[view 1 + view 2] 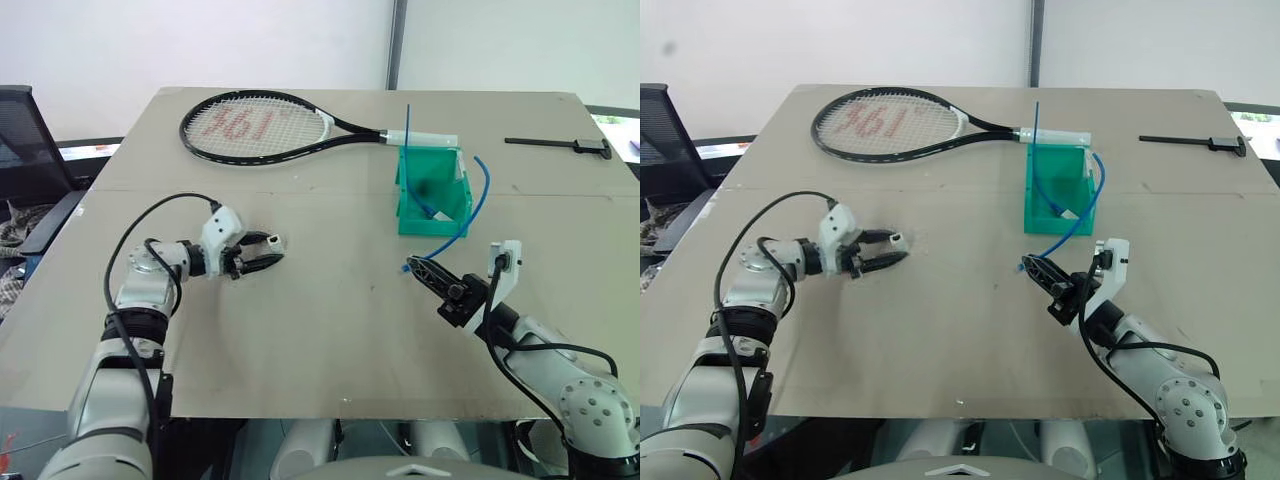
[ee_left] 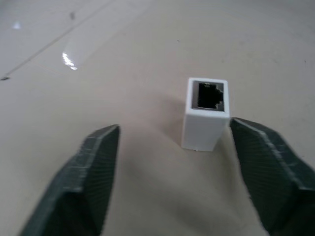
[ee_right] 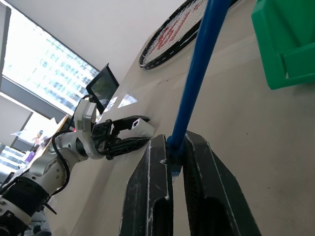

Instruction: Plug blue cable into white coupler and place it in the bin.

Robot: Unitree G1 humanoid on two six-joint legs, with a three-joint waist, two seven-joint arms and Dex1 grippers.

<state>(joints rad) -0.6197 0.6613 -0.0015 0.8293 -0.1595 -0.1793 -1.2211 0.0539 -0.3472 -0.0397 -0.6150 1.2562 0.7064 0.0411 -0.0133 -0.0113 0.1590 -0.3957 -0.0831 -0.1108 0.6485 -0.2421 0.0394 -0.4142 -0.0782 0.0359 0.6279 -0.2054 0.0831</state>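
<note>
From the head you see your left pincer (image 1: 262, 252) around the coupler (image 1: 272, 241) on the tabletop (image 1: 330, 330). Left wrist: fingers (image 2: 83, 182) apart, coupler between. Right wrist: right pincer (image 3: 176, 160) clamps the cable (image 3: 199, 69) near the bin (image 3: 288, 42).

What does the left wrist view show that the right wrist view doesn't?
Left wrist: the white coupler's dark socket facing the camera, standing upright on the table between the left gripper's open fingers. Right wrist: the right gripper shut on the blue cable, plus the bin's corner and the racket. Both: coupler, left gripper, table.
</note>
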